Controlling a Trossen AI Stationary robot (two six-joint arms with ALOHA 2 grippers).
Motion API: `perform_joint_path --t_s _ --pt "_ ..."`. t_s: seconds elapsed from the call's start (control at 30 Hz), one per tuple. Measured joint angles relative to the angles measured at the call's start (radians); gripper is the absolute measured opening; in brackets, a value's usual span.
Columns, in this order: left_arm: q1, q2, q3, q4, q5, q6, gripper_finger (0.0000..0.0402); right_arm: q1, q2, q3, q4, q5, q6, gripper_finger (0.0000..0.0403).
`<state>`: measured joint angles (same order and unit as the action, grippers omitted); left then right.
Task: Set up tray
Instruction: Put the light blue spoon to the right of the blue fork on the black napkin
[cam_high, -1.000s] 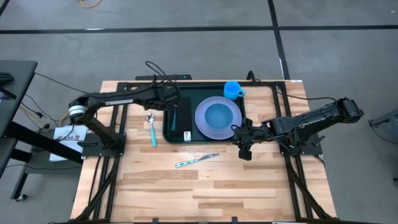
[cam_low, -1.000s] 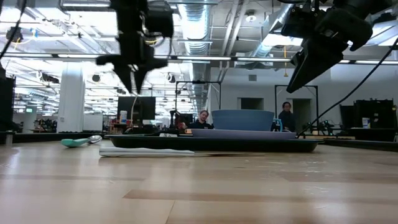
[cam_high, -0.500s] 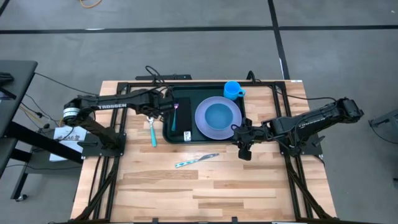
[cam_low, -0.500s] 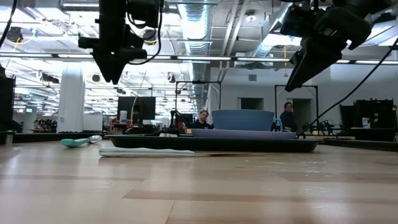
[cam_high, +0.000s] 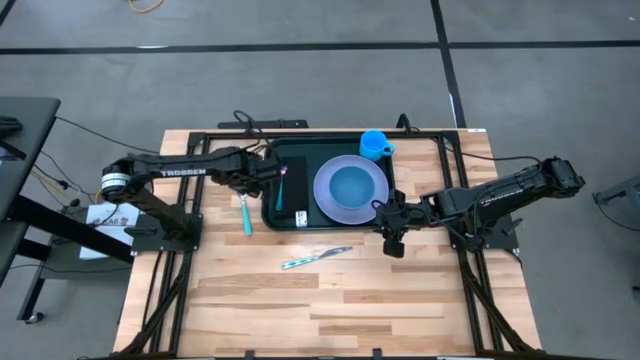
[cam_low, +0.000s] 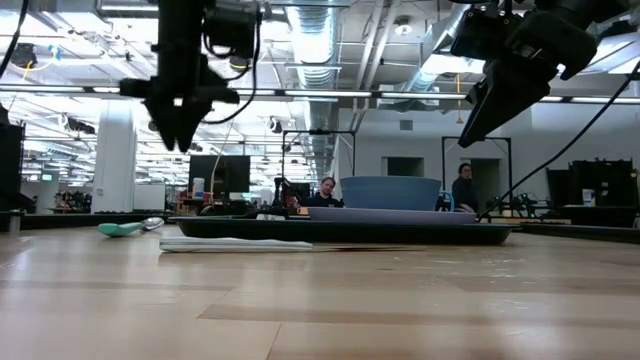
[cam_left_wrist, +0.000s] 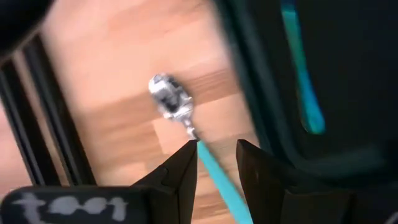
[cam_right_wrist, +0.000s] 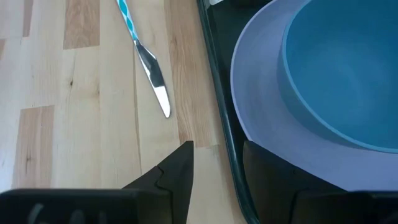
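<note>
The dark green tray (cam_high: 330, 226) lies at the table's far middle. It bears a lavender plate (cam_high: 325, 195) with a blue bowl (cam_high: 351, 186), and at its left a teal-handled fork (cam_high: 280, 192) on a black rectangle (cam_high: 292, 180). A teal-handled spoon (cam_high: 244, 208) lies on the wood left of the tray, a knife (cam_high: 316, 257) nearer. My left gripper (cam_left_wrist: 217, 163) hovers open above the spoon (cam_left_wrist: 171, 102), its fingers still well clear of it. My right gripper (cam_right_wrist: 217, 168) hangs open over the tray's near right rim (cam_right_wrist: 219, 124).
A blue cup (cam_high: 375, 144) stands at the tray's far right corner. A small white item (cam_high: 300, 217) lies on the tray's near left part. Black frame rails run along the table's left and right sides. Bare wood spreads across the near half of the table.
My left gripper has moved from over the tray's left part toward the table's left edge and now hangs above the spoon. The fork it stood over now shows uncovered on the tray. My right arm has kept still.
</note>
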<state>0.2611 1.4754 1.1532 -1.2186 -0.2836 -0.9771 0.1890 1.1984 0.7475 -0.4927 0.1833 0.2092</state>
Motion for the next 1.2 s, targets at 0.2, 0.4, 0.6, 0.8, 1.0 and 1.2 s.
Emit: perform_joint_path --t_s 0.2,0.4,0.6,0.8,1.0,1.2 --pt "0.002 0.0 -0.096 0.009 0.054 -0.159 0.0103 0.0 0.0 0.0 0.001 0.0 0.0 0.0134" --pt "0.006 0.0 -0.195 0.132 0.09 -0.23 0.0103 0.0 0.0 0.0 0.004 0.001 0.0 0.0133" --pt "0.021 0.0 -0.271 0.22 0.126 -0.239 0.0103 0.0 0.0 0.0 0.007 0.001 -0.001 0.0134" --pt "0.022 0.0 -0.331 0.285 0.14 -0.258 0.0103 0.0 0.0 0.0 0.007 0.001 -0.002 0.0133" --pt "0.035 0.0 -0.372 0.359 0.141 -0.214 0.0103 0.0 0.0 0.0 0.008 0.001 -0.001 0.0134" --pt "0.06 0.0 -0.374 0.342 0.117 -0.188 0.0104 0.0 0.0 0.0 0.008 0.001 -0.001 0.0134"
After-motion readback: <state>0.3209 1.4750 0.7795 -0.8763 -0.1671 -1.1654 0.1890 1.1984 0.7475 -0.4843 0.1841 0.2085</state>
